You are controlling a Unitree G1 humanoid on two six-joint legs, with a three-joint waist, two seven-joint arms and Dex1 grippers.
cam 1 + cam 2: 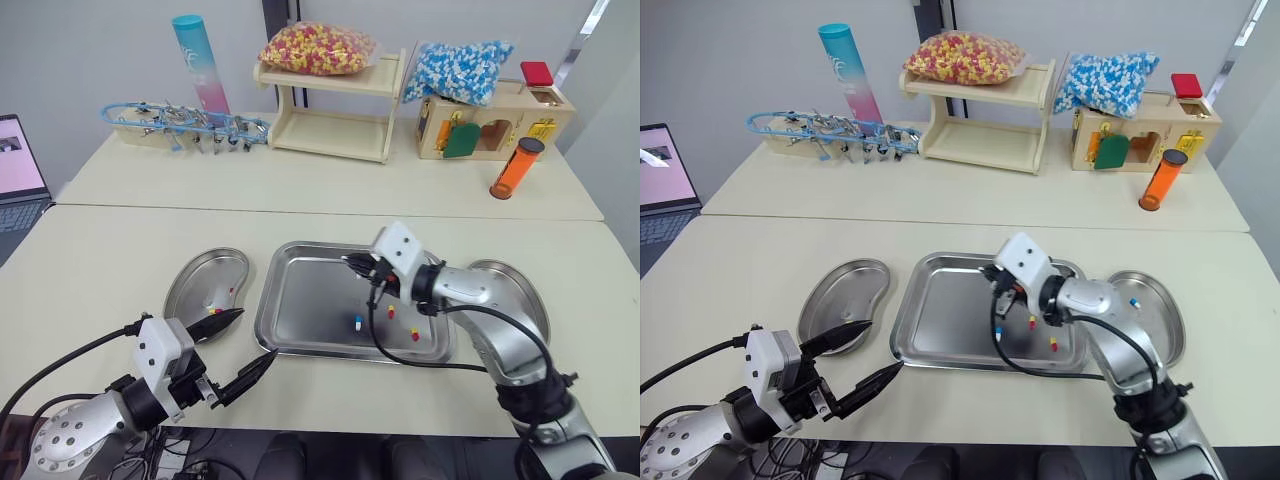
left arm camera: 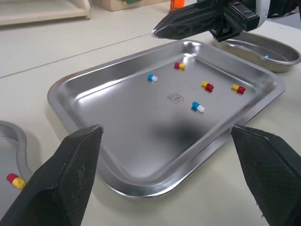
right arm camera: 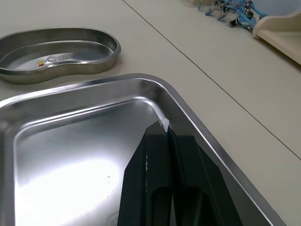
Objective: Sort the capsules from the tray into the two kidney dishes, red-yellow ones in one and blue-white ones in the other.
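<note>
Right hand (image 1: 358, 264) hangs over the tray's (image 1: 310, 300) far side with its fingers pinched together, while the left hand (image 1: 240, 345) gapes wide at the tray's near corner. Right wrist view: a blue-white capsule (image 3: 165, 124) sits clamped at the fingertips, above the tray floor.

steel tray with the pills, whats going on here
Mid-sort: the robot's right claw, shut, hangs over the rectangular steel tray and seems to pinch a blue-white capsule at its tips. The left claw is open near the tray's front left corner. Five loose capsules lie in the tray; the left steel kidney dish holds red-yellow ones, the right steel kidney dish a blue-white one.
</note>
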